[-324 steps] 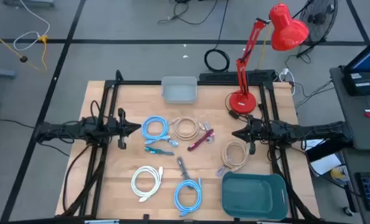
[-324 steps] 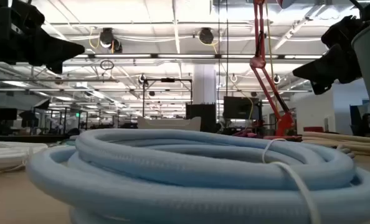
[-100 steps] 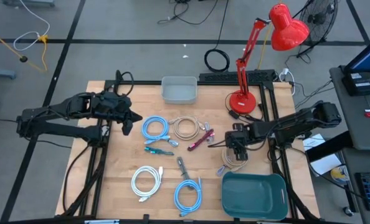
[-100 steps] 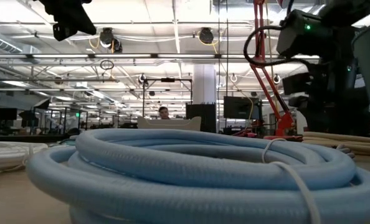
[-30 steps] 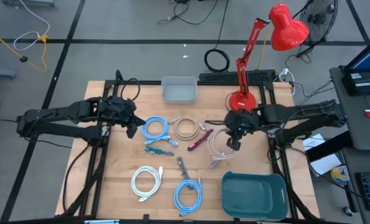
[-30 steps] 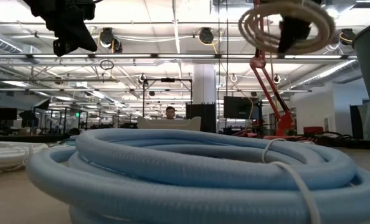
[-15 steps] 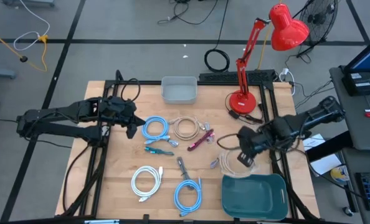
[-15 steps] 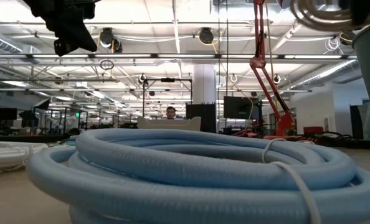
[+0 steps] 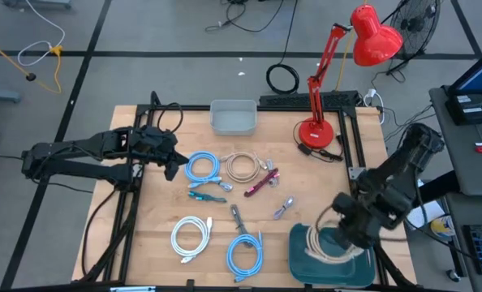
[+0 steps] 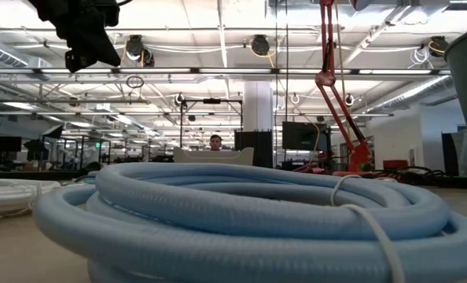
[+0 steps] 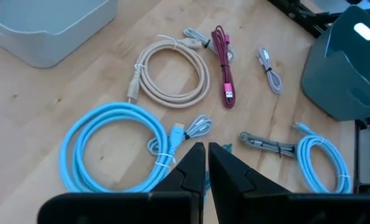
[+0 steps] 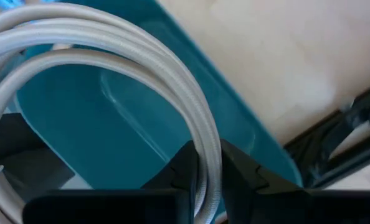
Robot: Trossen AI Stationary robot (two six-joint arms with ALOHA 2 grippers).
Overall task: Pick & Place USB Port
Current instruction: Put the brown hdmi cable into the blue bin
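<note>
The USB cable is a beige coil (image 9: 320, 246) (image 12: 110, 43), tied into loops, hanging over the inside of the teal bin (image 9: 299, 261) (image 12: 79, 124) at the table's near right. My right gripper (image 9: 337, 235) (image 12: 205, 155) is above the bin, shut on the coil. At the table's left, my left gripper (image 9: 178, 169) (image 11: 207, 155) hovers shut and holds nothing, above a light blue cable coil (image 11: 110, 149). My right gripper pinches the bundled strands of the beige coil at one spot on its loop (image 12: 200, 134) between its two fingers. The fingers come steeply from above and lie across the strands. The coil hangs from them, its loop spread over the bin's inside.
On the table lie two light blue coils (image 9: 202, 168) (image 9: 245, 253), a white coil (image 9: 192, 237), another beige coil (image 9: 243, 166), a maroon cable (image 9: 261, 182) and a small silver cable (image 9: 283, 208). A grey bin (image 9: 233, 116) and a red lamp (image 9: 318, 130) stand at the far edge.
My right gripper has swung from the table's middle toward the near right corner, carrying the beige coil clear of the table until it hangs over the teal bin. Its wrist has rolled and tipped more steeply down on the way.
</note>
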